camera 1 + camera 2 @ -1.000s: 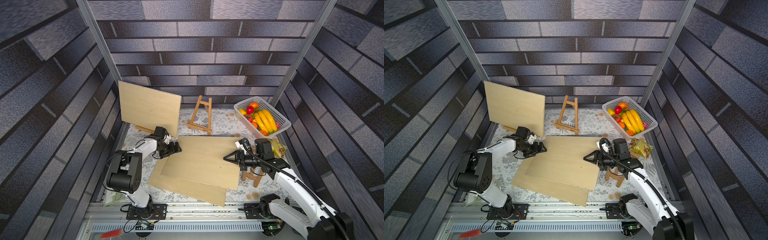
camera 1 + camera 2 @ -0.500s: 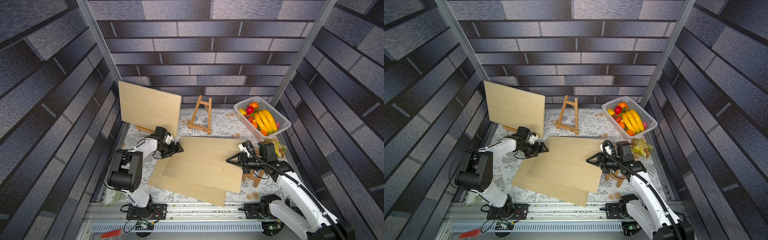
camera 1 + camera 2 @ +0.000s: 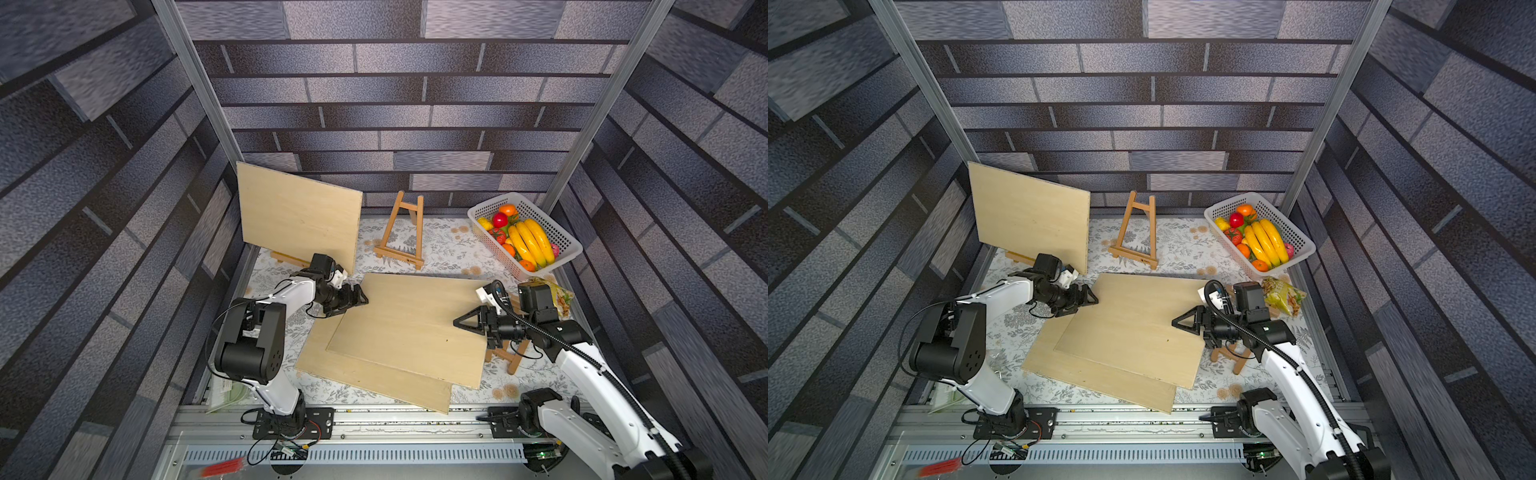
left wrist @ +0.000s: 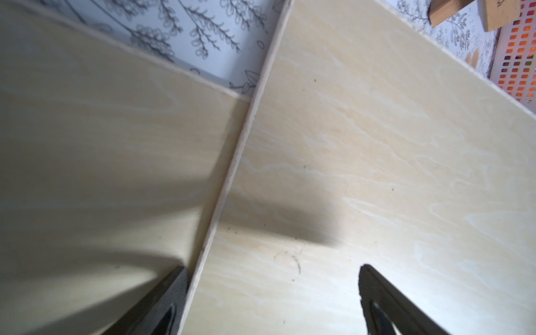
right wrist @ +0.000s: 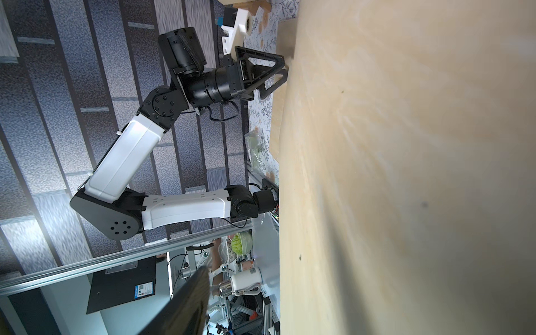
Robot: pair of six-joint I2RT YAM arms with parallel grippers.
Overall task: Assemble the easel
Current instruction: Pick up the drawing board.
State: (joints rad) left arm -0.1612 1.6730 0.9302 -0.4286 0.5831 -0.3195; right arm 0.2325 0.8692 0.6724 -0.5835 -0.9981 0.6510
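Left end effector (image 3: 360, 300) released, jaws spread astride the far-left corner of the upper plywood board (image 3: 407, 328); right end effector (image 3: 459, 322) at its right edge, visible finger clear of the face, so loose too. Judgement: close both squarely on the edges and lift level, or it skews off the lower board (image 3: 374, 382). The empty easel (image 3: 401, 232) stands far centre; fruit basket (image 3: 557, 232) and a toppled easel (image 3: 513, 361) crowd the right arm, the propped board (image 3: 299, 216) the left.
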